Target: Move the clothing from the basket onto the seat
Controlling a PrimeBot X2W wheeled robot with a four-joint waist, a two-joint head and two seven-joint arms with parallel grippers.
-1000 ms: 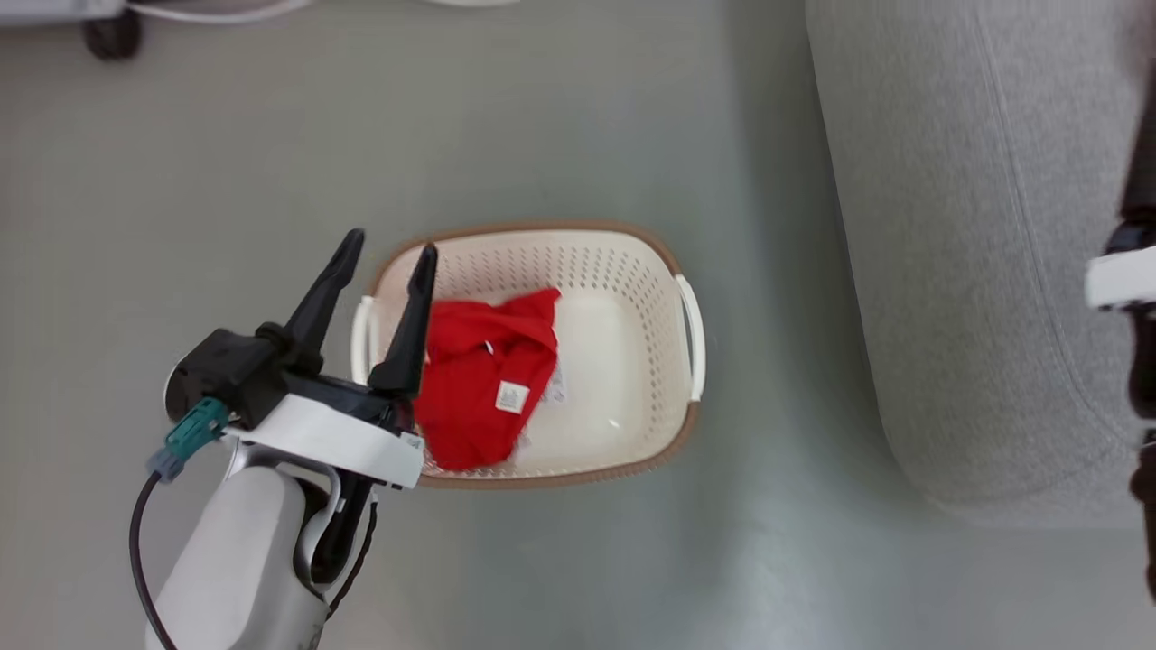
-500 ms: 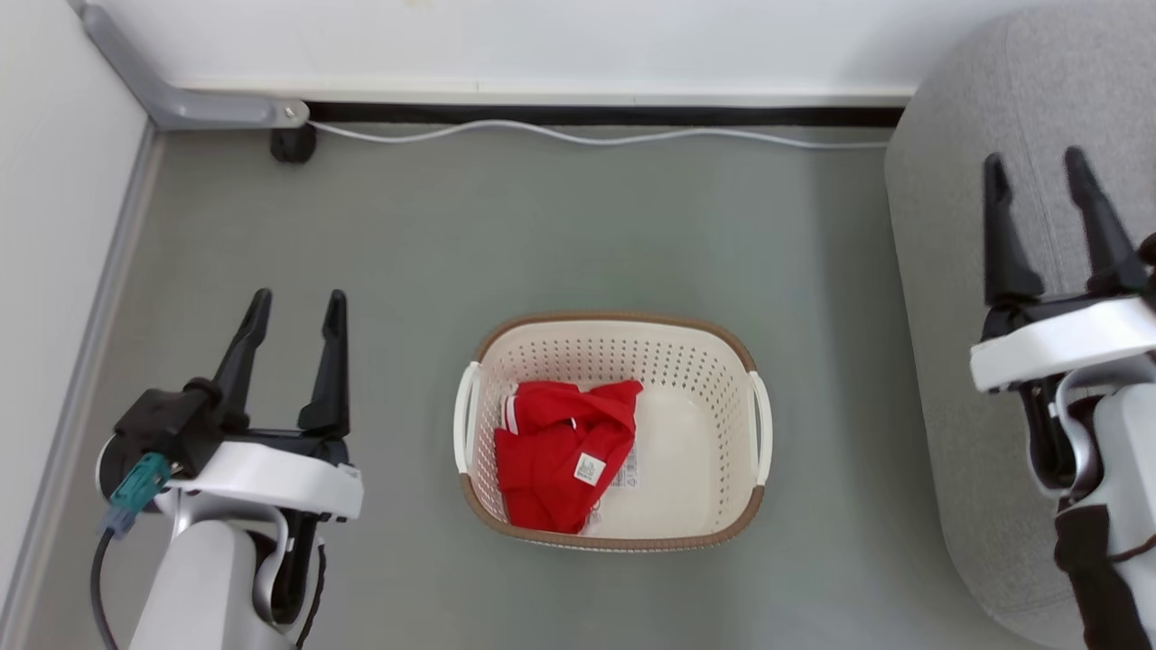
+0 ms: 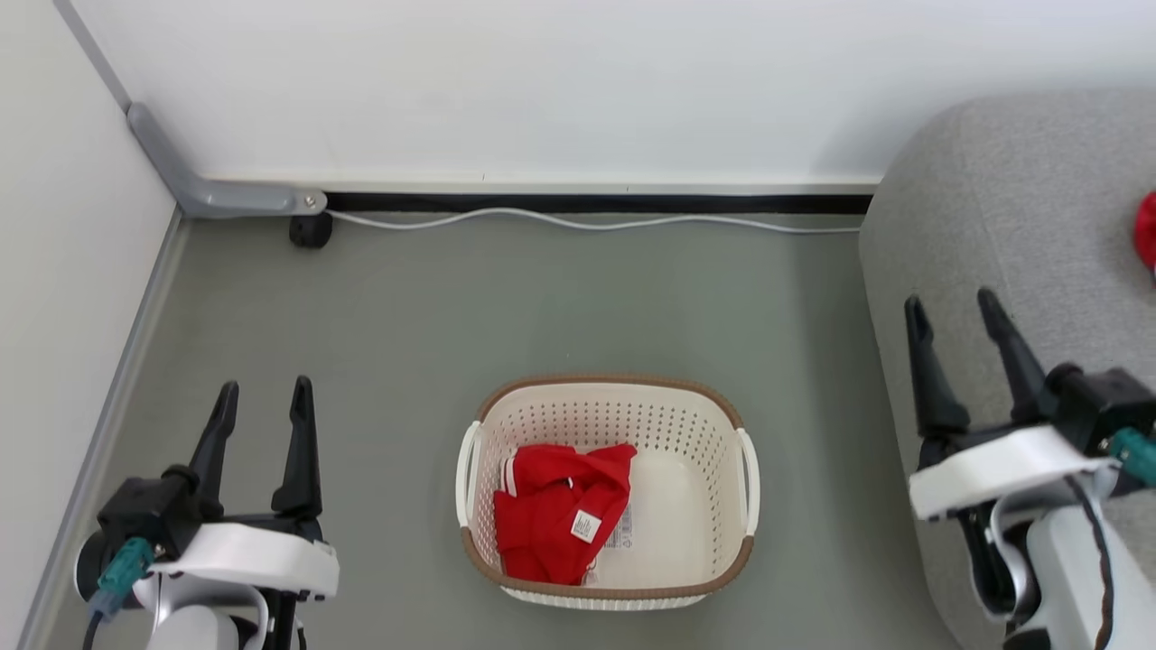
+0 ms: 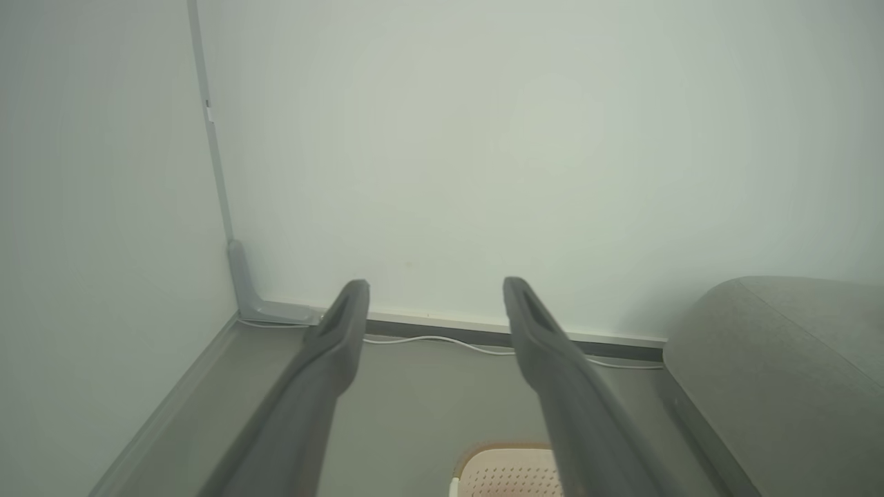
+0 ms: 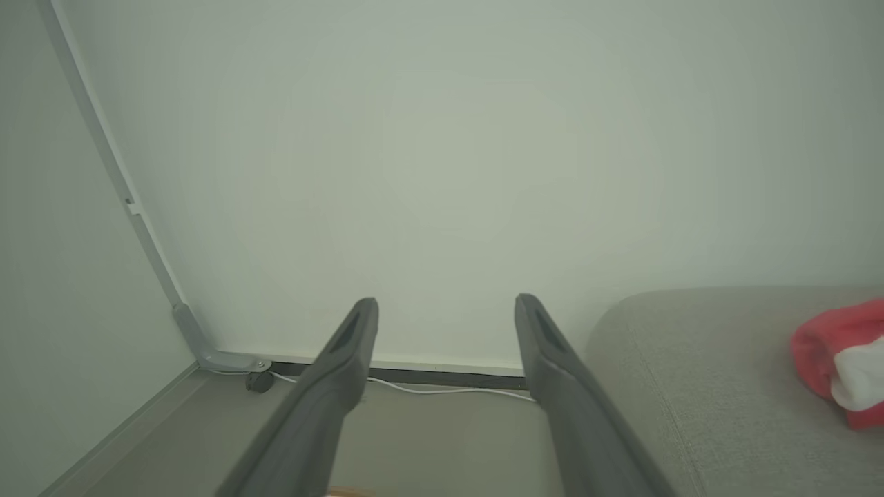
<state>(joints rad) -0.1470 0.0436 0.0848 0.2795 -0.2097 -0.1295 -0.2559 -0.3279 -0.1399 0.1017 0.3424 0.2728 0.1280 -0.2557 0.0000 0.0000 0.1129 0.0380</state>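
A red garment [image 3: 555, 515] with a small white label lies crumpled in the left half of the cream perforated basket [image 3: 713, 424] on the floor. Another piece of red clothing [image 5: 839, 362] with white trim rests on the grey seat [image 3: 1002, 208], seen at the head view's right edge as red clothing [image 3: 1147, 230]. My left gripper [image 3: 262, 397] stands open and empty, left of the basket and apart from it. My right gripper [image 3: 955, 311] is open and empty over the seat's near edge, right of the basket. The wrist views show my left gripper [image 4: 435, 286] and right gripper [image 5: 445, 304] aimed at the wall.
A white wall [image 3: 542, 81] runs along the back with a dark baseboard and a white cable [image 3: 587, 221] on the floor. A grey bracket with a black wheel [image 3: 310, 230] sits in the left corner. A side wall [image 3: 54, 271] closes the left.
The head camera has tilted up and back, so basket and floor sit lower in view and the back wall shows. Both grippers have stayed open; the left one has drawn away from the basket.
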